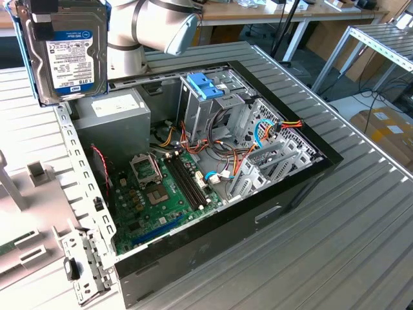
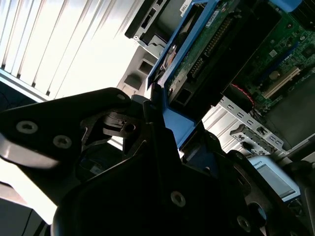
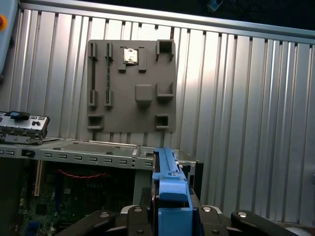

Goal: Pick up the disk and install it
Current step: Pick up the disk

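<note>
— One disk [image 1: 64, 48] is up in the air. Where is it?
— High over the edge of the open computer case [image 1: 271, 213] on the table [image 1: 361, 245], at the exterior view's left.
— What holds it?
— The jaws are squeezed tight on its flat faces.

Bright, diffuse light filled the exterior view, leaving the table [image 1: 361, 245] pale, the label of the disk [image 1: 64, 45] bright, and soft shadow deep inside the case [image 1: 322, 161]. In the second wrist view the table glared almost white behind the gripper [image 2: 158, 118], a near-black silhouette. The first wrist view was evenly lit, with a sheen along the table's ribs.
</note>
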`<state>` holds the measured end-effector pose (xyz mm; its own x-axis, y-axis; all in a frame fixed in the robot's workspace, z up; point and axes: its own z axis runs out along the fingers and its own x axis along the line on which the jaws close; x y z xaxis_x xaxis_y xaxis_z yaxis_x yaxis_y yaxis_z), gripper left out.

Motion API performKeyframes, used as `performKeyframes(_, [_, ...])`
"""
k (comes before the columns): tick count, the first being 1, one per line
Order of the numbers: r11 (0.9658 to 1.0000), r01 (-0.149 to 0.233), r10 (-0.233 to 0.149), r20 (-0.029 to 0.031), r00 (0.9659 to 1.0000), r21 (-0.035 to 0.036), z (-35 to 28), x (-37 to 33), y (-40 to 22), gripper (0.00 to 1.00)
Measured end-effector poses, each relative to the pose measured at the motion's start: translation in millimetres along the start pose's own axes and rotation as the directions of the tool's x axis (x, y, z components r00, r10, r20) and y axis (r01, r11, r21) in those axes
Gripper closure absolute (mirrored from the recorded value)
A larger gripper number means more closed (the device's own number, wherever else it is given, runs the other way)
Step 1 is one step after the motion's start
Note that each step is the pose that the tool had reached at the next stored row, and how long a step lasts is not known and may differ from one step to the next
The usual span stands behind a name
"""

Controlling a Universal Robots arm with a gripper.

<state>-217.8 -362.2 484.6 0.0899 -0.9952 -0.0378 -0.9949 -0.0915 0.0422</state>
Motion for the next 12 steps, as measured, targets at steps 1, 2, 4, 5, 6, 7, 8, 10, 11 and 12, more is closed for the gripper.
performKeyframes(1, [1.0, 0.0, 0.0, 0.0, 1.0, 0.0, 0.0, 0.1, -0.7, 0.63])
performKeyframes(2, [1.0, 0.0, 0.0, 0.0001, 1.0, 0.0, 0.0, 0.2, -1.8, 0.63])
performKeyframes(4, [1.0, 0.0, 0.0, 0.0, 1.0, 0.0, 0.0, 0.4, -3.9, 0.63])
performKeyframes(5, [1.0, 0.0, 0.0, 0.0, 1.0, 0.0, 0.0, 0.4, -4.8, 0.63])
performKeyframes(6, [1.0, 0.0, 0.0, 0.0001, 1.0, 0.0001, 0.1, 0.6, -6.5, 0.63])
performKeyframes(7, [1.0, 0.0, 0.0, 0.0, 1.0, 0.0001, 0.1, 0.8, -8.2, 0.63])
performKeyframes(8, [1.0, 0.0, 0.0, 0.0, 1.0, 0.0001, 0.1, 0.9, -9.6, 0.63])
performKeyframes(10, [1.0, 0.0, 0.0, 0.0001, 1.0, 0.0001, 0.2, 1.2, -12.8, 0.63])
performKeyframes(11, [1.0, 0.0, 0.0, 0.0001, 1.0, 0.0001, 0.2, 1.3, -13.7, 0.63])
performKeyframes(12, [1.0, 0.0, 0.0, 0.0001, 1.0, 0.0001, 0.2, 1.4, -14.7, 0.63])
